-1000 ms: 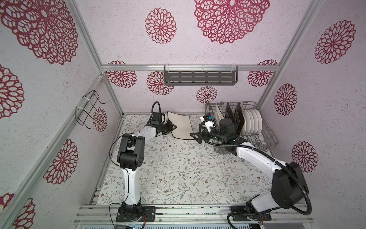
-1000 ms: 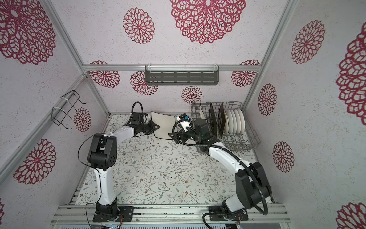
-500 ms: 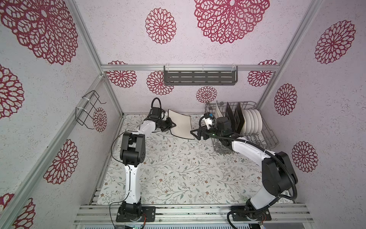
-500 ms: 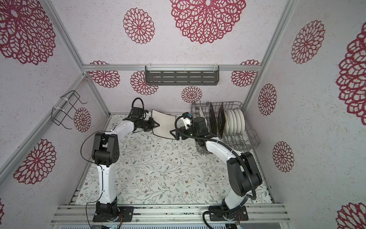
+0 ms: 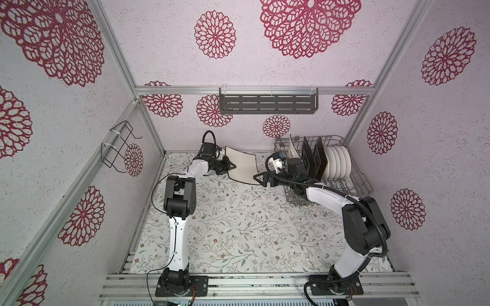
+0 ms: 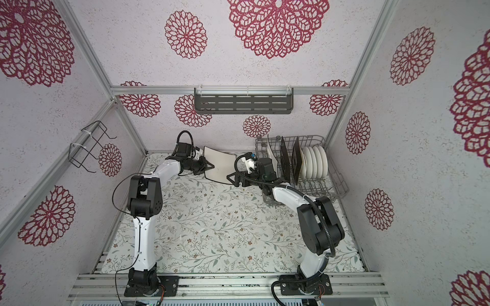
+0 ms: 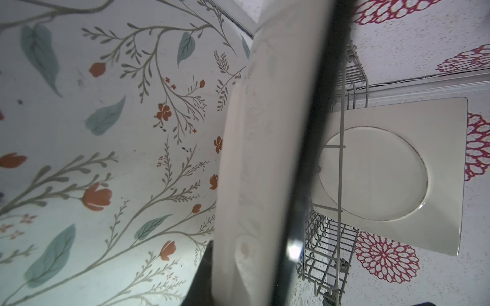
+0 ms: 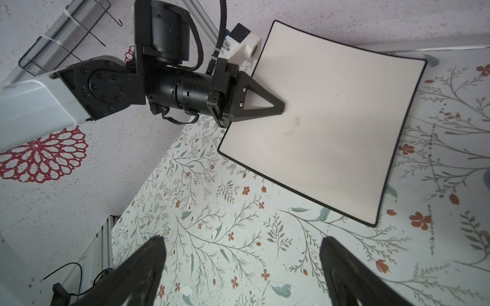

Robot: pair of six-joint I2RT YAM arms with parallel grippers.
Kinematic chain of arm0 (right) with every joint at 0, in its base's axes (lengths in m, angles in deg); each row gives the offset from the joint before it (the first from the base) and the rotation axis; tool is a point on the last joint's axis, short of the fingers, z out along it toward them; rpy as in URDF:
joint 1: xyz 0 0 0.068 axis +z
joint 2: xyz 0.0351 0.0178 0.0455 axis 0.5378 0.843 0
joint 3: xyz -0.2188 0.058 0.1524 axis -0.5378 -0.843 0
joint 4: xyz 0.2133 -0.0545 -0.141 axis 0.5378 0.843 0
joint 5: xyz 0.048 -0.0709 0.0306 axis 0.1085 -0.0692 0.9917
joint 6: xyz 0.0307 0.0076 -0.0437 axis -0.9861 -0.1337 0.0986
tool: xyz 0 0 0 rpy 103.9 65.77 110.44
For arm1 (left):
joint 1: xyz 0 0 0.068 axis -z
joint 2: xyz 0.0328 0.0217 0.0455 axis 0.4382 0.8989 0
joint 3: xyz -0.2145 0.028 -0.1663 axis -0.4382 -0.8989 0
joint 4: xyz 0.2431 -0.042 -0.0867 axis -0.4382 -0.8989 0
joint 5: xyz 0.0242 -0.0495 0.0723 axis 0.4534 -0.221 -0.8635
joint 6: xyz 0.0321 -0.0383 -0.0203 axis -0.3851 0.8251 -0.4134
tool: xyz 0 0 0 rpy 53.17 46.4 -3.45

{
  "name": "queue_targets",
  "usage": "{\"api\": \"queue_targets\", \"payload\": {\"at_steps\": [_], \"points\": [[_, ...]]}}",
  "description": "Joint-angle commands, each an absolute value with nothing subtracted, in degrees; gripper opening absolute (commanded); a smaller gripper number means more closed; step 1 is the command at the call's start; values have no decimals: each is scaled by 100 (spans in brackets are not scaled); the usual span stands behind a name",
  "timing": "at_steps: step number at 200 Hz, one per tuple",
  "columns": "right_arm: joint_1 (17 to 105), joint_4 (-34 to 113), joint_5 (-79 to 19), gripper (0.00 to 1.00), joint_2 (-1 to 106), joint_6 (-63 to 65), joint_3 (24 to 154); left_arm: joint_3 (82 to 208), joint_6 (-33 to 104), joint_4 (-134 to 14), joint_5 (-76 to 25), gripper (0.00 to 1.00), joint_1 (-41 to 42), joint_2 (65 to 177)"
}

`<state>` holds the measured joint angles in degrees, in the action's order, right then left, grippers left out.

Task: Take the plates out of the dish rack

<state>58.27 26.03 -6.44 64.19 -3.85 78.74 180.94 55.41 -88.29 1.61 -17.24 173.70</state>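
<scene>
Left pincer (image 5: 230, 167) is clamped on the left edge of 1 cream plate (image 5: 242, 167), 1 finger (image 8: 275, 108) flat on its upper face. The plate is out of the dish rack (image 5: 331, 137) and held tilted over the back of the table (image 5: 238, 225), left of the rack. Can't tell if its low edge touches the table.

Plate look: near-square, cream, thin dark line round the rim, edges slightly bowed, faint brown smudge near the middle in the right wrist view.

Right pincer (image 5: 259, 179) is spread wide and empty. It sits just beside the plate's near right corner, with a gap showing in the right wrist view.

The rack is grey wire, at the back right corner of the table. Standing on edge in it, left to right:
- 1 more cream plate (image 5: 293, 149), with a round well ringed by a speckled dark line in the left wrist view
- 2 black square plates (image 5: 307, 156)
- a row of about 5 white round plates (image 5: 338, 165), packed close together
</scene>
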Motion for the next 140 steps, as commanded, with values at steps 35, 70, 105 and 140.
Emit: {"api": "queue_targets", "payload": {"at_steps": [35,70,105,140], "points": [[5785,2378,-482,94,6486,-507,8053,18182,5172,-9001,-657,13,-1779,17776],[5773,2300,-587,92,6500,-519,7963,18263,5129,-9189,-834,21,-1782,17863],[5766,2206,-646,92,6545,-554,7894,18461,4933,-9595,-1052,24,-1791,18026],[5770,2203,-610,92,6657,-561,7946,18477,4853,-9613,-1068,27,-1790,18050]]}}
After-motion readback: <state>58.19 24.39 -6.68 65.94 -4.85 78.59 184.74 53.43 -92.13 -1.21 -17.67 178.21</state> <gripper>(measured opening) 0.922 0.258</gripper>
